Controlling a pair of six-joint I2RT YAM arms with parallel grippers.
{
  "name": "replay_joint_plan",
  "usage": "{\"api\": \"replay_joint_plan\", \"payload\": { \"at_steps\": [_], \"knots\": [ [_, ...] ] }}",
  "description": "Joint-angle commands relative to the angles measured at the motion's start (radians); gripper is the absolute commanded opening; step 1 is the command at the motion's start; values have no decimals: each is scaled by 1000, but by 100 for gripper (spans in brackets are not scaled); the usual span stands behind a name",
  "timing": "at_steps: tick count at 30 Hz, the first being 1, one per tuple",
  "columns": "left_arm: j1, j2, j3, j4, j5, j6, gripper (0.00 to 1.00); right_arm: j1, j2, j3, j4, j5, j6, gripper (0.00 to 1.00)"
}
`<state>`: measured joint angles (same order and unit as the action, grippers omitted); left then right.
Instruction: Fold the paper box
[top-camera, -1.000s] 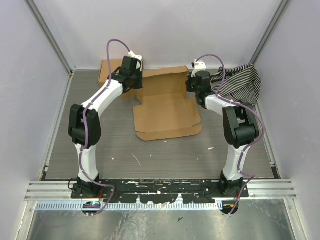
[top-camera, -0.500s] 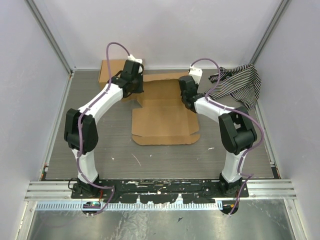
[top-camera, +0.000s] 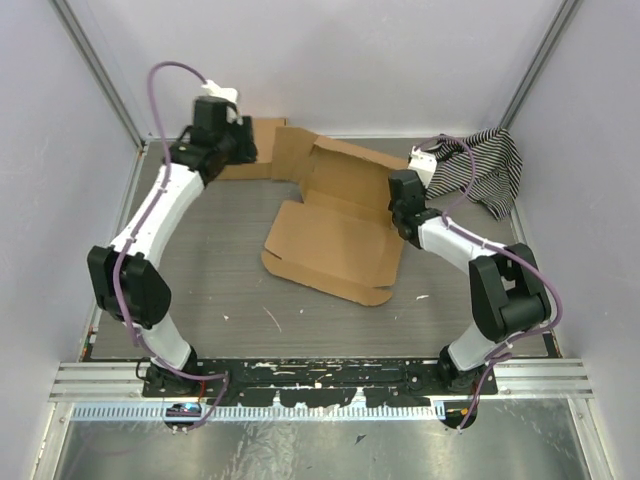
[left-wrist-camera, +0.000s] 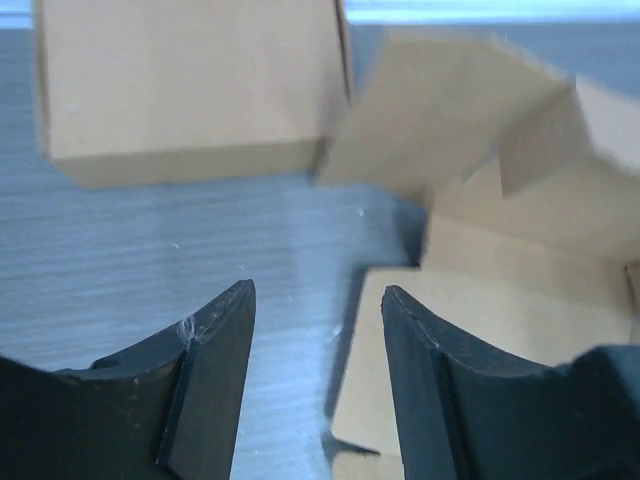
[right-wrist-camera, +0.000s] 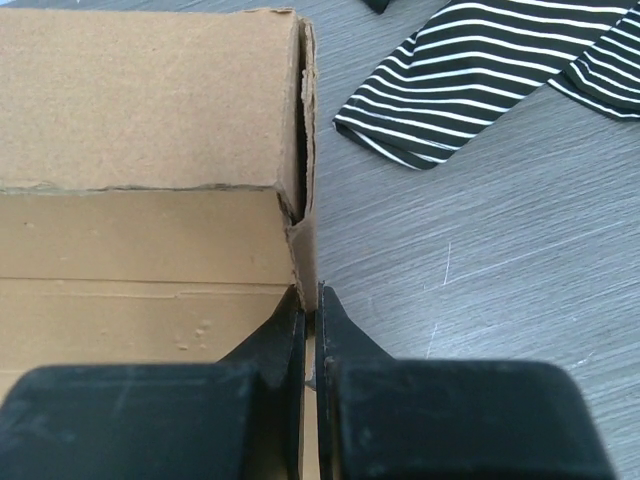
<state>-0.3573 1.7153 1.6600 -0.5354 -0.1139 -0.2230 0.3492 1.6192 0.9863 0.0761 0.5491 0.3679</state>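
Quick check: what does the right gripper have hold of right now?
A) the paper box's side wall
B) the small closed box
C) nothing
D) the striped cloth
A: in the right wrist view, the right gripper is shut on the paper box's thin side wall; the striped cloth lies apart.

Soft, even, bright light casts faint shadows. Beyond the left jaws the paper box (left-wrist-camera: 520, 255) is blurred; ahead of the right jaws it is crisp.

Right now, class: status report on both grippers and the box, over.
Left gripper open, holding nothing. Right gripper shut on side wall of paper box. Near panel lying flat. Striped cloth and small box beside it.
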Motion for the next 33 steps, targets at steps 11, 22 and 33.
{"api": "replay_joint_plan", "payload": {
  "at_steps": [11, 22, 33],
  "knots": [
    [307, -31, -297, 412, 506, -124, 56, -124, -126, -113, -45, -352, -185, 1],
    [305, 7, -390, 547, 593, -96, 54, -222, -117, -72, -55, -622, -272, 1],
    [306, 142, -390, 678, 660, -110, 50, -233, -96, -52, -72, -690, -276, 1]
  ]
}}
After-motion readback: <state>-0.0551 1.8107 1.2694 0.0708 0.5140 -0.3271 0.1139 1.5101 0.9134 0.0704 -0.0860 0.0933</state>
